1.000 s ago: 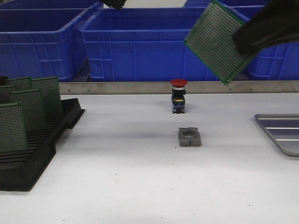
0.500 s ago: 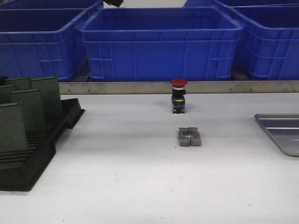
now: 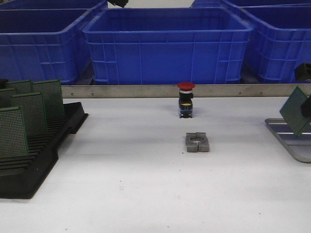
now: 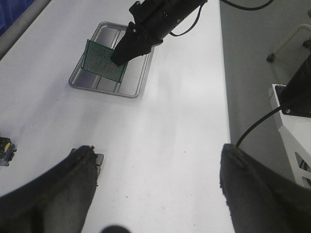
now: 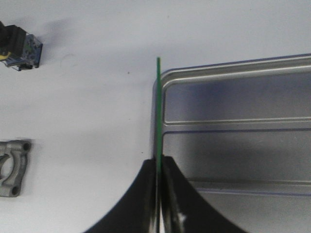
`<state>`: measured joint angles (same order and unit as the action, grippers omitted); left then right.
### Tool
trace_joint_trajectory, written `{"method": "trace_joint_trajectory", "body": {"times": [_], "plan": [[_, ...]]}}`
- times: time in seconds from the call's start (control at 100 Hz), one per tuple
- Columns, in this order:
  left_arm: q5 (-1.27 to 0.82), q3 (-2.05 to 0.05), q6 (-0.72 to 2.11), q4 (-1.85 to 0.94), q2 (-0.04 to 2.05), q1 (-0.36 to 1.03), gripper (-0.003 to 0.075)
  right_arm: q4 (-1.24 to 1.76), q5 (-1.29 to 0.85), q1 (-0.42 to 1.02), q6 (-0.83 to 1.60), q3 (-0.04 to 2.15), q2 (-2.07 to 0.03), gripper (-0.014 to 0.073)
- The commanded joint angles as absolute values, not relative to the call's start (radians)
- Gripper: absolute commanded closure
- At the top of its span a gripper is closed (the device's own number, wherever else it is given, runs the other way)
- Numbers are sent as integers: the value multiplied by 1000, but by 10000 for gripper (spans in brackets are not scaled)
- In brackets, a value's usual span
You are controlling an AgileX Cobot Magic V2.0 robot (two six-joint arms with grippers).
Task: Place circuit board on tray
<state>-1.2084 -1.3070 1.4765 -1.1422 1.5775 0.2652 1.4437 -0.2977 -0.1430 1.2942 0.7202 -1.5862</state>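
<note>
My right gripper [image 5: 159,162] is shut on a green circuit board [image 5: 158,107], which I see edge-on here, over the left rim of the grey metal tray [image 5: 233,136]. In the front view the board [image 3: 295,118] hangs tilted at the far right, just above the tray [image 3: 291,141]. The left wrist view shows the board [image 4: 103,60] in the right gripper [image 4: 119,57] over the tray [image 4: 108,32]; I cannot tell if it touches. My left gripper [image 4: 155,160] is open and empty, high above the table.
A black slotted rack [image 3: 34,155] with several green boards stands at the left. A red-capped switch [image 3: 185,99] and a grey clamp block [image 3: 197,142] sit mid-table. Large blue bins [image 3: 165,43] line the back behind a metal rail.
The right gripper carried the board from high at the upper right, out of the front view, then down to just above the tray. The left arm has not moved.
</note>
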Motion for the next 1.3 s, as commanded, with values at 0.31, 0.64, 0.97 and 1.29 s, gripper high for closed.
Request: {"method": "trace_joint_trajectory", "body": {"times": [0.31, 0.64, 0.97, 1.29], "plan": [[-1224, -1337, 1469, -1222, 1539, 262, 217, 1464, -236, -147, 1300, 751, -1560, 84], [-1216, -1337, 1469, -1025, 1518, 192, 217, 1427, -231, -147, 1303, 751, -1520, -38], [-1234, -1335, 1442, -447, 1499, 151, 217, 1427, -250, -147, 1303, 751, -1517, -38], [-1213, -1335, 1407, -335, 1576, 151, 217, 1427, -254, -147, 1303, 751, -1517, -38]]}}
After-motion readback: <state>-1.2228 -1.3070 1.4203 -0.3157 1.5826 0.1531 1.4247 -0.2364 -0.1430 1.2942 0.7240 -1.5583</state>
